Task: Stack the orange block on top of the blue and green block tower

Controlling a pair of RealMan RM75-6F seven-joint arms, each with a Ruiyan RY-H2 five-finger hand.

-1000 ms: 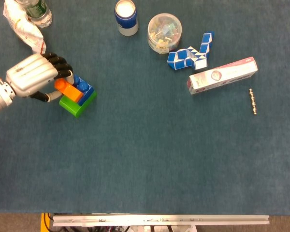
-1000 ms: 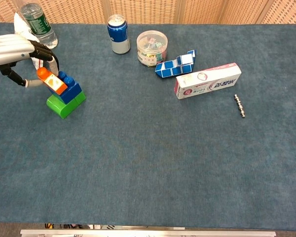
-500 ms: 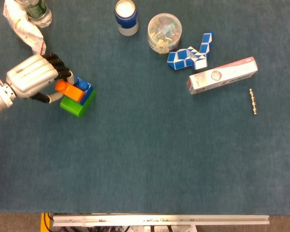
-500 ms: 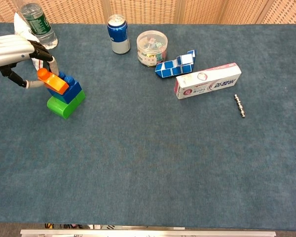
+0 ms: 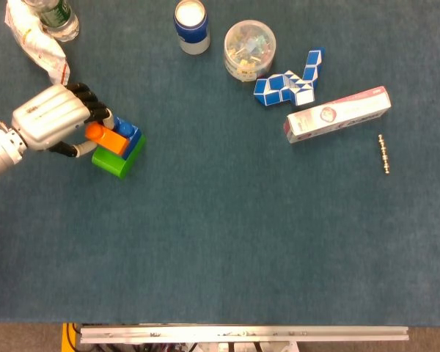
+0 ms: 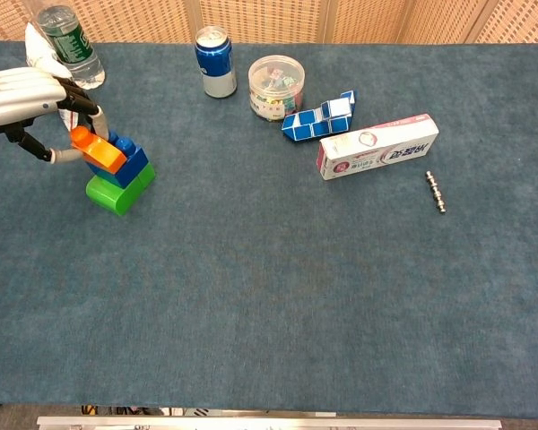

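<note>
Orange block (image 6: 98, 150) w/ my left hand (image 5: 50, 120) gripping it is sitting tilted atop blue block (image 6: 128, 164) over green block (image 6: 117, 191); I'm not fully seating it yet.

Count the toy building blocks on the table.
3, all in one stack at the table's left: green block at the bottom, blue block on it, orange block on top, held by the left hand.

Block tower (image 6: 118, 175) far left on table (image 6: 269, 287); can (image 6: 215, 61), jar (image 6: 276, 86) behind; box (image 6: 377, 146) right.
</note>
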